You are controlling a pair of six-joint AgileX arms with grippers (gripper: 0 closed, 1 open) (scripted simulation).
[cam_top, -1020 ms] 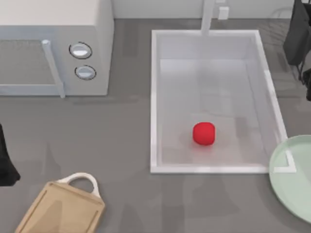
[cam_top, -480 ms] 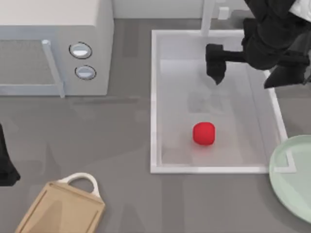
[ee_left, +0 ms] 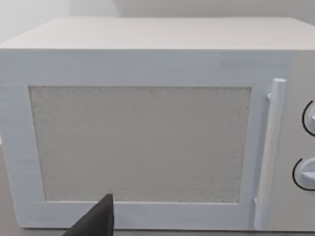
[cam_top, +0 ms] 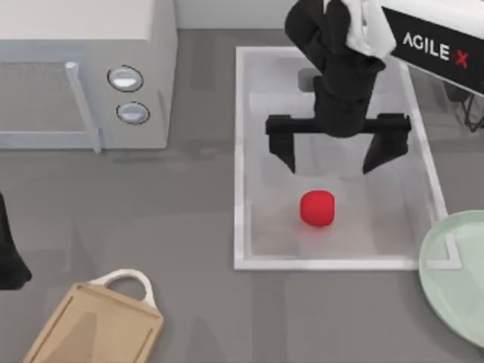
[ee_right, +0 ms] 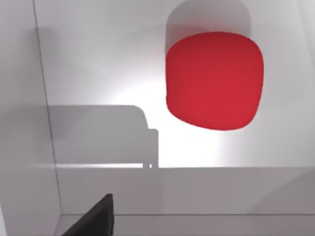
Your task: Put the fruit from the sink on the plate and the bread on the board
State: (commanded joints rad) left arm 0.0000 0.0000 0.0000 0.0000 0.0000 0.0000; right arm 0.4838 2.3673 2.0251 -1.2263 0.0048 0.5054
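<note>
The red fruit [cam_top: 317, 208] lies on the floor of the white sink [cam_top: 239, 159], near its front wall. My right gripper [cam_top: 333, 162] hangs open over the sink just behind the fruit, its two black fingers spread wide and pointing down, not touching it. In the right wrist view the fruit [ee_right: 214, 81] sits on the sink floor [ee_right: 98, 64]. The mint-green plate [cam_top: 457, 280] overlaps the sink's front right corner. The tan board [cam_top: 94, 329] with its white loop handle lies at the front left. The bread is out of view. My left arm [cam_top: 9, 253] stays parked at the left edge.
A white microwave [cam_top: 79, 72] with two knobs stands at the back left; its shut door [ee_left: 140, 145] and handle face the left wrist camera. The white faucet [cam_top: 324, 26] rises at the sink's back edge, close to my right arm.
My right arm has swung in from the back right over the sink and forward toward the fruit, turning its open fingers to point down. The fruit and left arm have not moved.
</note>
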